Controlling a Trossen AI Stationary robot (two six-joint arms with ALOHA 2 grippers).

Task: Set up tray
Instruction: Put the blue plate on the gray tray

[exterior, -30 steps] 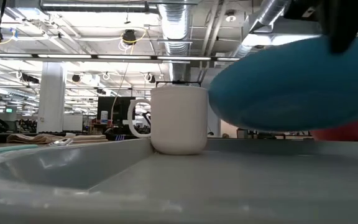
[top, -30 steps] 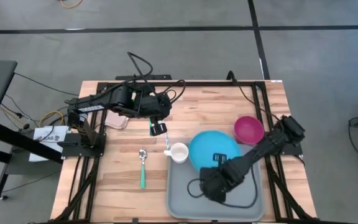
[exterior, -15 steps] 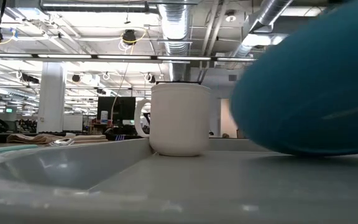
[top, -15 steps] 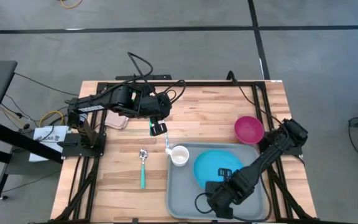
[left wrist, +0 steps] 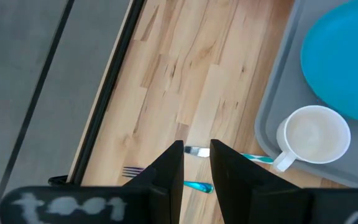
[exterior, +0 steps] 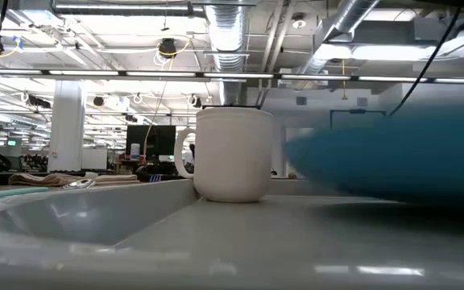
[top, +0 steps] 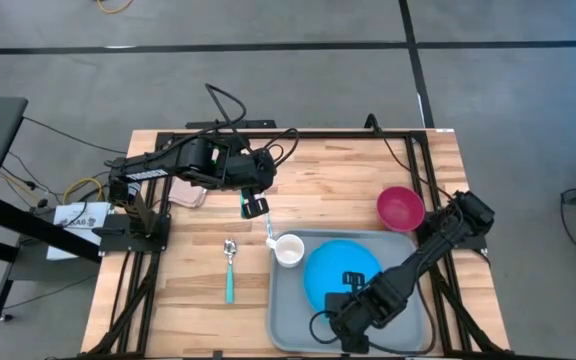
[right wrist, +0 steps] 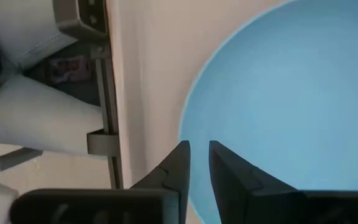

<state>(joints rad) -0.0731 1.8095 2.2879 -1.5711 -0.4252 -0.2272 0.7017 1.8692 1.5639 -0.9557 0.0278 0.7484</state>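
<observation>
**Settling a plate on the tray**

High view: the right end effector [top: 351, 283], fingers barely parted on the blue plate [top: 340, 272], sits inside the tray [top: 293, 325]; the left end effector [top: 255, 207] hangs beyond the tray's far-left corner, state unclear.

Right wrist view: fingers straddle the plate's rim.

no legible txt, white label by table's left edge [top: 80, 214] too small to read

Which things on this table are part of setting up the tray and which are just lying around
Part of the job:
- large flat light-grey plastic tray
- round blue plate, on the tray
- white ceramic mug, on the tray

Lying about for now:
- pink bowl
- teal-handled spoon
- teal-handled fork
</observation>
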